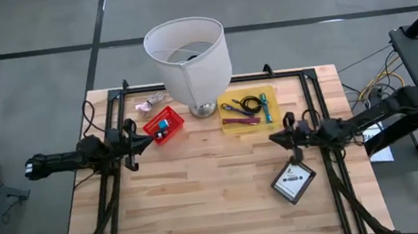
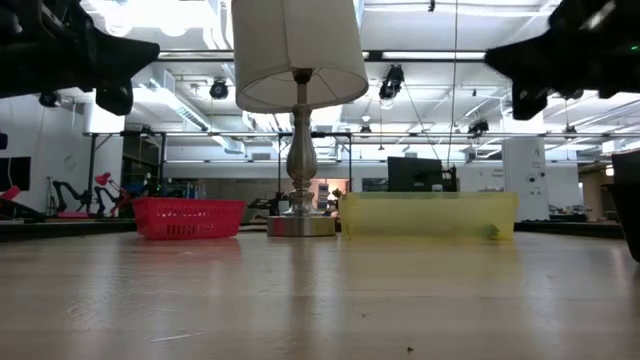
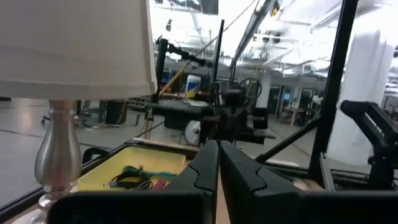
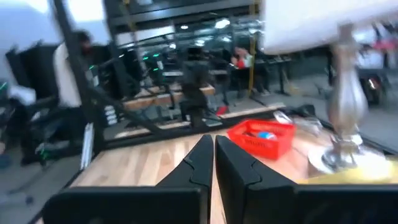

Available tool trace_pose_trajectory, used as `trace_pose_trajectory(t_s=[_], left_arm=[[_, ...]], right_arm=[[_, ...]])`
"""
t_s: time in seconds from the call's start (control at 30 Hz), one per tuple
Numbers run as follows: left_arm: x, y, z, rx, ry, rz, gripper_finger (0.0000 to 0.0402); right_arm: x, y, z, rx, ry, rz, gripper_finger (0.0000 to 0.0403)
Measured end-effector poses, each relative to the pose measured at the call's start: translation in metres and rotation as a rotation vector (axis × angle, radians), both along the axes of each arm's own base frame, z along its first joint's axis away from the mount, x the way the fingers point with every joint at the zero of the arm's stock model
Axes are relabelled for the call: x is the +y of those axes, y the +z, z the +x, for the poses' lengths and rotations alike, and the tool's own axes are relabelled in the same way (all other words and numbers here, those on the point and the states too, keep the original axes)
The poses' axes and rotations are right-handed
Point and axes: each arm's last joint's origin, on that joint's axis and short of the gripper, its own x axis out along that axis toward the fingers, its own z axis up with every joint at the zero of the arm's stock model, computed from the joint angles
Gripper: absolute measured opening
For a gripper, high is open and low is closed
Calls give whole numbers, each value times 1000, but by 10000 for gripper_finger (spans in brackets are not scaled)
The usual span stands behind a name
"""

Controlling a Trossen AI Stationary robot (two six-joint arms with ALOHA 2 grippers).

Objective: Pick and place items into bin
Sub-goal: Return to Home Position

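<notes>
Left claw (image 1: 147, 140), closed and empty, hovers beside the red bin (image 1: 174, 119). Right claw (image 1: 275, 139), also closed, hovers near the black bin (image 1: 283, 191). Purple pens (image 1: 240, 120), a teal pen (image 1: 267, 109) and a black cable (image 1: 245, 104) lie in the yellow tray (image 1: 269, 93) on the table (image 1: 202, 196).

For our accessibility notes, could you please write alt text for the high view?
A wooden table holds a white-shaded lamp between a red basket and a yellow tray of loose items, with a black bin near the right hand; the left hand hovers opposite.
</notes>
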Motion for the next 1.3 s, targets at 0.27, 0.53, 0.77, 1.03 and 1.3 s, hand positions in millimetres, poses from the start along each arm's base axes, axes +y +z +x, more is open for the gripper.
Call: trace_pose_trajectory(t_s=[0.27, 0.53, 0.77, 1.03, 1.3], left_arm=[[0, 0, -1, -4, -4, -1, 0], [-1, -2, 0, 17, -38, 4, 0], [-2, -1, 0, 10, -64, 4, 0], [-6, -7, 1, 65, -225, -67, 0], [-2, -12, 4, 125, -79, 37, 0]], right_arm=[[4, 14, -24, 23, -56, -144, 8], [-1, 0, -42, 28, 31, -10, 8], [-3, 6, -45, -36, 51, 5, 8], [-5, -1, -42, 33, 76, -8, 9], [-12, -3, -41, 57, 4, 0, 9]])
